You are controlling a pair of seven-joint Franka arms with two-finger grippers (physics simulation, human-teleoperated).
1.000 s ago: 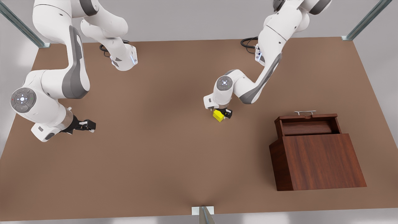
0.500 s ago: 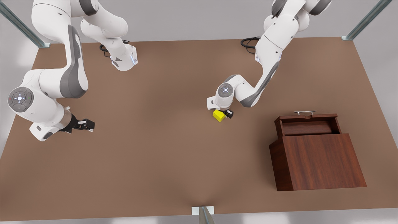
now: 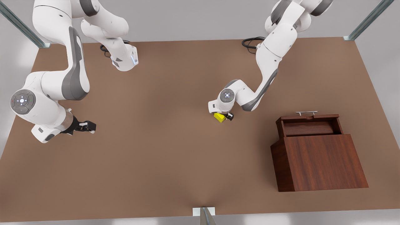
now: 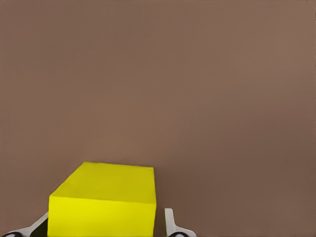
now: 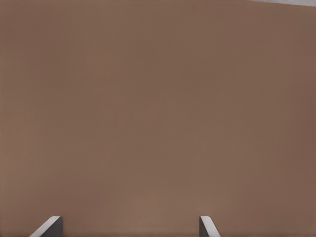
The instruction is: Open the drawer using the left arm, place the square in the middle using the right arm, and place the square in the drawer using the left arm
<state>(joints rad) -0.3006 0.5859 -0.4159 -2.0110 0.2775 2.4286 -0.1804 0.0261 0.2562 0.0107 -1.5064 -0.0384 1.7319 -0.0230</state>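
The square [image 3: 219, 117] is a small yellow cube resting on the brown tabletop near the middle. My left gripper [image 3: 225, 117] is low over it, on the arm at the front view's right. In the left wrist view the square [image 4: 103, 197] sits between the two open fingertips [image 4: 169, 222], with a slim gap on one side. The drawer [image 3: 309, 128] is pulled open from the wooden box [image 3: 322, 162], and its silver handle [image 3: 306, 112] faces the far side. My right gripper [image 3: 86, 126] waits open over bare table at the front view's left.
The big wood-grain box takes up the front view's right near corner. Metal frame posts [image 3: 204, 215] stand at the table's edges. Black cables [image 3: 250, 42] lie by the far arm base. Brown tabletop [image 3: 162, 150] stretches between the two arms.
The left arm has lowered its wrist onto the square, so less of the cube shows in the front view. The right arm shifted only slightly. The square and drawer have stayed put.
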